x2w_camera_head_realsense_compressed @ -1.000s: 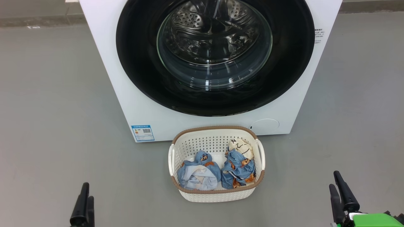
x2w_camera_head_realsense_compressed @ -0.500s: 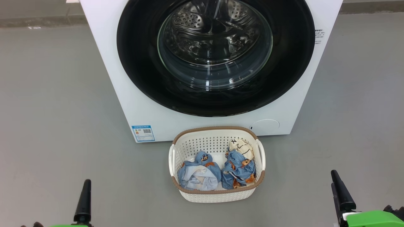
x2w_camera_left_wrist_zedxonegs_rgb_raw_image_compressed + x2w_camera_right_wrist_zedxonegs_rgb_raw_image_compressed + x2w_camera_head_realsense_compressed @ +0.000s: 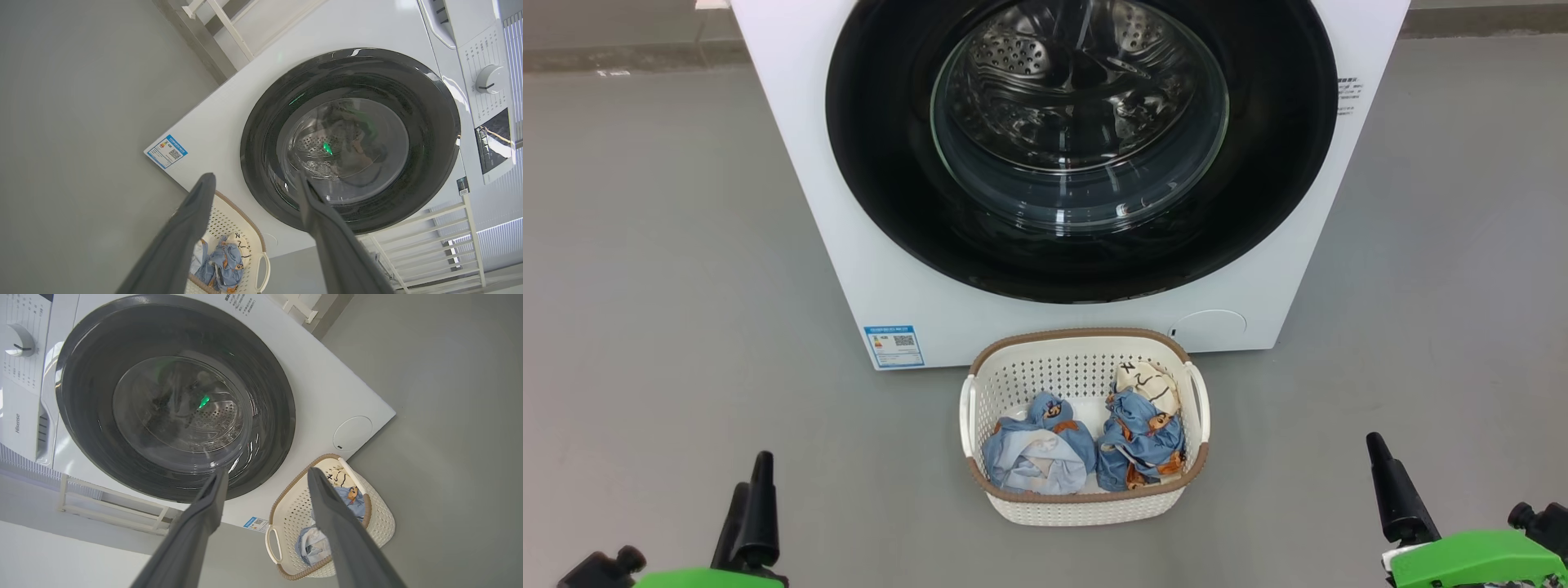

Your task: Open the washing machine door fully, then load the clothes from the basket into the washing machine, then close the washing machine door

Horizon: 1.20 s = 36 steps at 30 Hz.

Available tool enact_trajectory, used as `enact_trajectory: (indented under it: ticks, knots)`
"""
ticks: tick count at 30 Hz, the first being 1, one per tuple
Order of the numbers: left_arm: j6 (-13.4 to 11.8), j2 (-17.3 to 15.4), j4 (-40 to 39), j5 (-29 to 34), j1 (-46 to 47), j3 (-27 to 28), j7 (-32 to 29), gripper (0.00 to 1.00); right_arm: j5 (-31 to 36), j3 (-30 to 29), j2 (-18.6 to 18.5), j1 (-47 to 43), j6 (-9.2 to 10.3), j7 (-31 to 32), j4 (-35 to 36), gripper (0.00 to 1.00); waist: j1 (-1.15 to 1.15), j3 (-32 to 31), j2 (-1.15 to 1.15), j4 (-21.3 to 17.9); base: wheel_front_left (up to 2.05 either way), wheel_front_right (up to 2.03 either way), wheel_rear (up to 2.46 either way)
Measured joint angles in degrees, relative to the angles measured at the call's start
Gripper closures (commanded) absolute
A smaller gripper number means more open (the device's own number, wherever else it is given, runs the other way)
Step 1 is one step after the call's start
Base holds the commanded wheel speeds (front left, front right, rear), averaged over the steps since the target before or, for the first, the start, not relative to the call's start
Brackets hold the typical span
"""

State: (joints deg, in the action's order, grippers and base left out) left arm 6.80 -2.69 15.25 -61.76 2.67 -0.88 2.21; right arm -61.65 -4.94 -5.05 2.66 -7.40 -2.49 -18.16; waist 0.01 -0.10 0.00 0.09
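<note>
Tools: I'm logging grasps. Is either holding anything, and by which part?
Nothing is held. The left tool and right tool are open and empty; the clothes lie in the basket.

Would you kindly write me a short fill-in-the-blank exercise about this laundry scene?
1. The washing machine door is ____.
2. The basket holds ____ bundles of the clothes.
3. The basket sits in ____ of the washing machine.
4. The left pincer and right pincer are both ____ and empty.
Missing words: shut; two; front; open.
</note>
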Motion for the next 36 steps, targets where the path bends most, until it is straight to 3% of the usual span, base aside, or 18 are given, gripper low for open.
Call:
enact_trajectory:
  ticks: [10,36]
  knots:
    - [0.0,-0.07,-0.47,9.73,0.0,-1.31,1.68,0.0,12.13,-0.9,0.6,0.01,0.0,-1.55,0.19,0.0,0.0,-0.04,0.0,0.11,0.0,0.0,0.0]
    - [0.02,-0.51,0.51,26.75,0.41,-4.22,5.94,0.0,32.39,0.2,1.3,0.08,0.0,-3.98,0.99,0.0,0.0,-0.36,0.0,0.56,0.0,0.0,0.0]
